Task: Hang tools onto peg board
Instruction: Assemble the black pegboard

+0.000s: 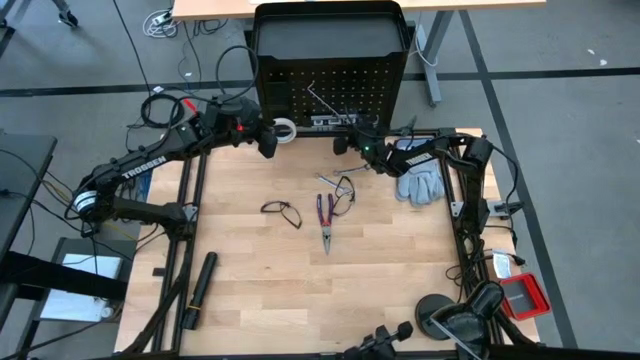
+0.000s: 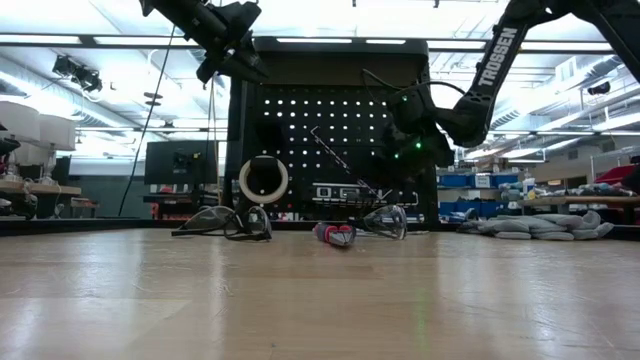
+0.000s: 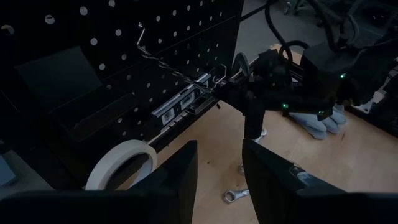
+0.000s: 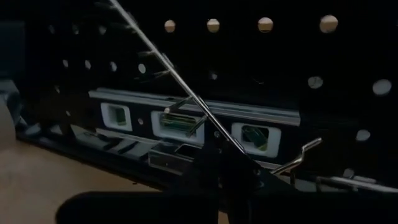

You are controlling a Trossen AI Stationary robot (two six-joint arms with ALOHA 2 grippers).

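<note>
A: At the peg board [image 1: 330, 70], what is held?
B: Nothing seen; right gripper [image 1: 341, 144] fingers are closed at the black strip [image 1: 328, 122]. Left gripper [image 1: 269, 143] is half-open, empty, beside the hung tape ring [image 1: 285, 130].
A: Still on the table [image 1: 250, 290]?
B: Pliers [image 1: 325, 215], glasses [image 1: 282, 211].

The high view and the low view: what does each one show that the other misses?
Only the high view shows the long black cylinder lying near the table's left edge, the red box off the right side, and the small silver wrench on the wood. Only the low view shows the room behind, with ceiling lights and shelves. Both show the peg board, the white tape ring on it, two pairs of glasses, the pliers and grey gloves.
</note>
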